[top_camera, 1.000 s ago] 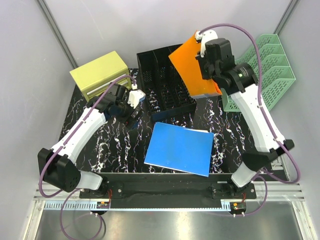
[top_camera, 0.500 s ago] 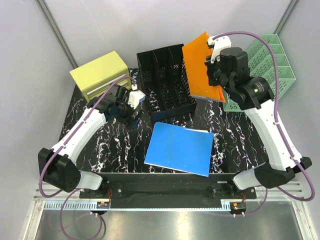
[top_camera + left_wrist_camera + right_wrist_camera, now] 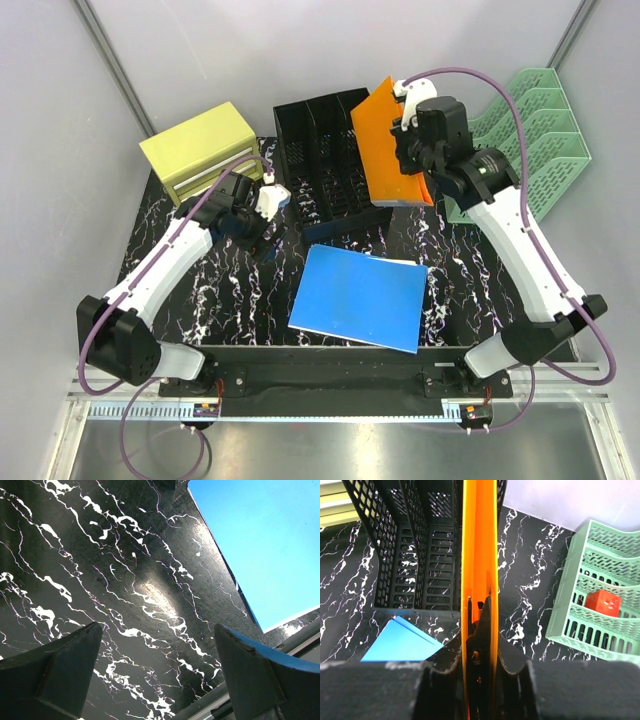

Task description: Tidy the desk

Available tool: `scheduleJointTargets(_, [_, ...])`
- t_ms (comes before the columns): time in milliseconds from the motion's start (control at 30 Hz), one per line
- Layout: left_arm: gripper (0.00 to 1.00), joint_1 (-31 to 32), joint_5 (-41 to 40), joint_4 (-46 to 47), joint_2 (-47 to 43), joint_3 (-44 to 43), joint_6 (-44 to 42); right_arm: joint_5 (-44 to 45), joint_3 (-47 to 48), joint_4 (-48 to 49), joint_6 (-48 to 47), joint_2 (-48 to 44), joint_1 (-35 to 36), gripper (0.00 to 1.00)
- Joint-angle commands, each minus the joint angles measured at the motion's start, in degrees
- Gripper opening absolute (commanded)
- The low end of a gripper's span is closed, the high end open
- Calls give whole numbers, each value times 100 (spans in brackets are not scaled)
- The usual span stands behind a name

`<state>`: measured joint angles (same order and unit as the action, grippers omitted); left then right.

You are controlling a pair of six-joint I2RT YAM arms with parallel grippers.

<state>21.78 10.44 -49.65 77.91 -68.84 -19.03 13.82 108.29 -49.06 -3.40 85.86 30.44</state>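
- Surface (image 3: 230, 290): large rectangular flat top, black with white marble-like veins, glossy, with a soft glare patch in the left wrist view.
- Fills the middle of the top view, from the arm bases at the near edge to the organisers at the far edge; far larger than any item on it.
- Carries a blue folder (image 3: 362, 297), lying flat near the front centre and slightly skewed.
- Carries a black mesh file holder (image 3: 325, 160) at the far centre, its slots open upward.
- Carries a yellow-green drawer box (image 3: 200, 150) at the far left corner.
- Carries a green tiered tray (image 3: 540, 140) at the far right, partly over the edge; small red cube (image 3: 602, 601) in one tier.
- Left hand (image 3: 262, 235): fingers spread wide, nothing between them, low over bare veined surface to the left of the blue folder; not touching the surface.
- Right hand (image 3: 410, 150): fingers pressed together on an orange folder (image 3: 385, 140), pinching it at one edge.
- Orange folder held on edge, upright in the right wrist view, at the right end of the black mesh file holder; inside a slot or merely above it, not determinable.
- Room: plain pale grey walls (image 3: 300, 50) on three sides, slanted metal frame posts (image 3: 110, 60) at the far corners, a metal rail along the front under the arm bases.
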Motion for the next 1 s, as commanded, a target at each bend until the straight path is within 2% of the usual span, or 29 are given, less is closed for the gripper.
scheduleJointTargets(0, [99,-25,-77,227,-259,81,4,-73,43,722,-3,176,24,0])
scheduleJointTargets(533, [99,-25,-174,272,-347,204,-40,-46,271,819,-38,957,32,0])
scheduleJointTargets(700, [99,-25,-182,272,-373,204,-49,-126,973,-48,41,1546,15,0])
scheduleJointTargets(900, [99,-25,-200,280,-417,213,-40,-327,2301,-1105,208,2654,-64,0])
scheduleJointTargets(933, [99,-25,-209,280,-417,213,-40,-441,2563,-1202,304,2855,-108,2])
scheduleJointTargets(967, [99,-25,-217,280,-426,204,-40,-520,2713,-1394,409,2961,-143,18])
